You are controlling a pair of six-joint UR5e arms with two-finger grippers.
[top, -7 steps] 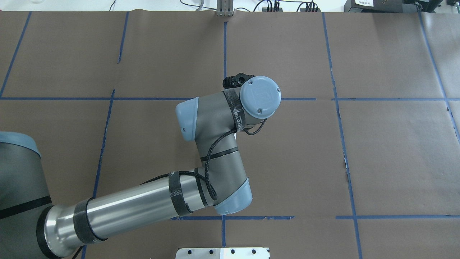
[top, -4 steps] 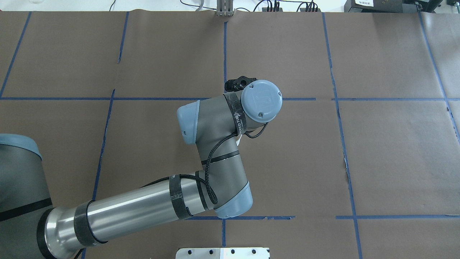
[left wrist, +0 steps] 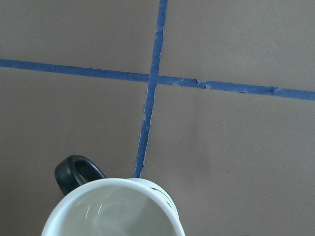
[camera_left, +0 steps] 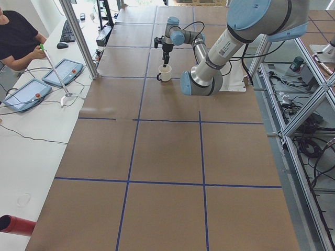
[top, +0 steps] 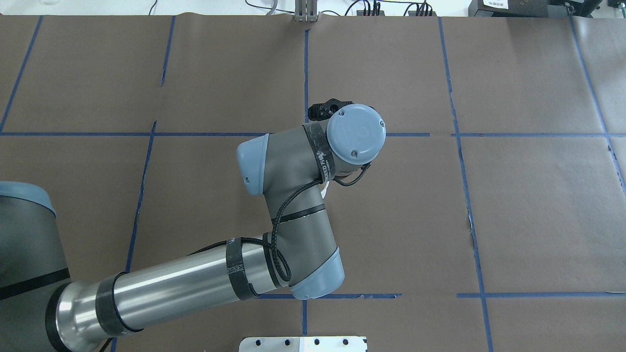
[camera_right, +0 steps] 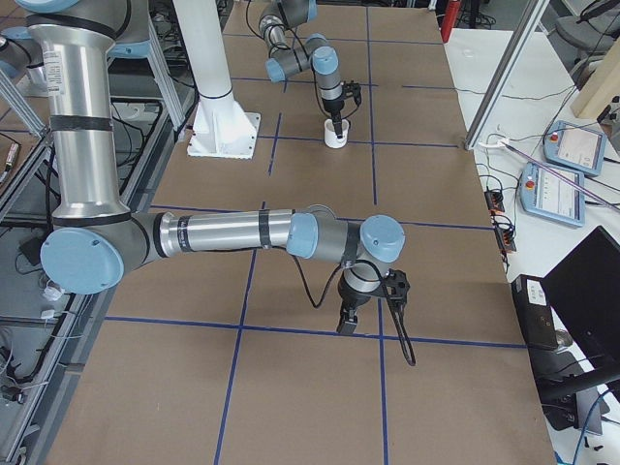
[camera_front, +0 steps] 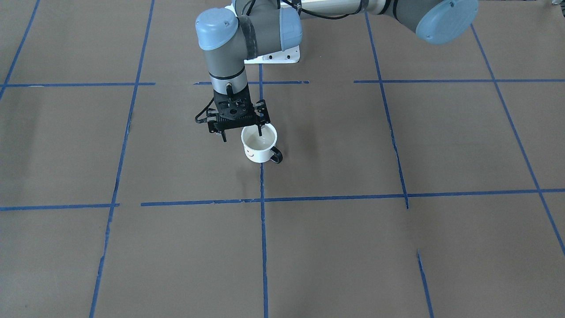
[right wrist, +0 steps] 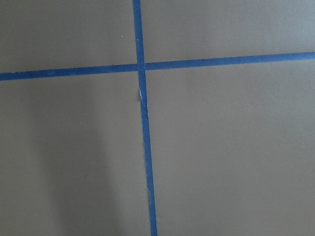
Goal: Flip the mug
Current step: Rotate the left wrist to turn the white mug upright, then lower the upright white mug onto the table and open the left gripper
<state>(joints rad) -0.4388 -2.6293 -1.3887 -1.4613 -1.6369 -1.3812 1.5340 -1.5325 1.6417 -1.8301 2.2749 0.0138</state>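
Small white cylindrical smiley-faced mug (camera_front: 259, 149) stands mouth-up midway between the worktop's edges, left gripper (camera_front: 242, 135) jaws apart around its rim and unclamped, so the flip is probably done; right gripper (camera_right: 376, 334) jaws are open.

Bright even light, soft shadows (faint beside the mug (camera_front: 258, 152)), sharp focus

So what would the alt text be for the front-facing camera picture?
A white smiley-face mug stands upright, mouth up, on a brown table gridded with blue tape. The left gripper hangs open over it, one finger inside the rim, one outside.
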